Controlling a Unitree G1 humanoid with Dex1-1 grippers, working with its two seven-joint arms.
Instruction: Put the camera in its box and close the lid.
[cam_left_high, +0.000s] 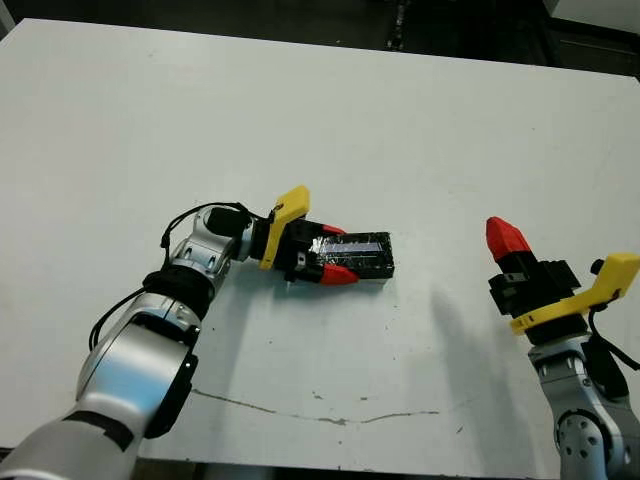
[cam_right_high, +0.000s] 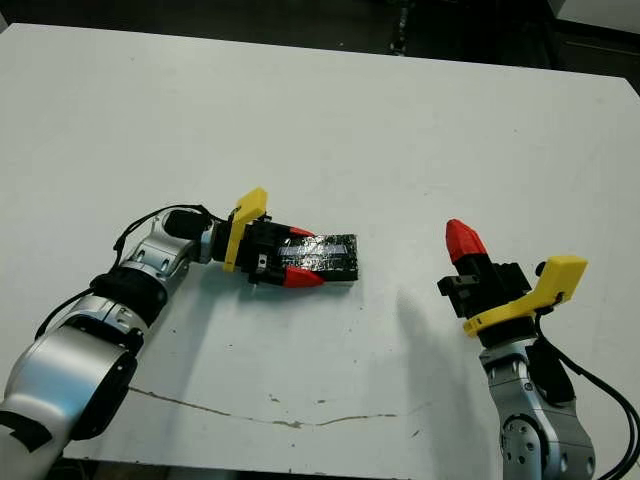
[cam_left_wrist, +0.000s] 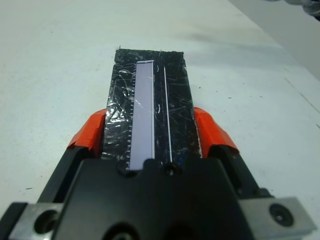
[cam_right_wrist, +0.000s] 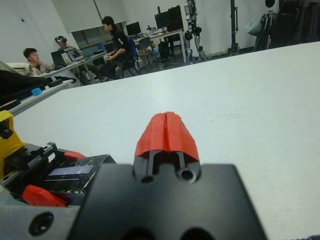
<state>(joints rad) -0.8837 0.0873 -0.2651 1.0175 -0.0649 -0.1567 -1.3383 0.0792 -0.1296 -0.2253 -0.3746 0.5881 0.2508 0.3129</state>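
The closed box, a black speckled slab with a pale strip along it, lies flat at the table's middle. My left gripper (cam_left_high: 341, 254) is shut on the box, one red finger (cam_left_wrist: 90, 132) against each long side, and about half the slab's length sticks out past the fingertips. The left wrist view shows the box (cam_left_wrist: 150, 100) running straight out between the fingers. The camera is hidden from every view. My right gripper (cam_left_high: 503, 234) is shut with nothing in it, raised over the table well to the right of the box.
A thin dark crack (cam_left_high: 320, 415) runs across the white table (cam_left_high: 300, 110) near its front edge. In the right wrist view several people (cam_right_wrist: 112, 35) sit at desks far beyond the table.
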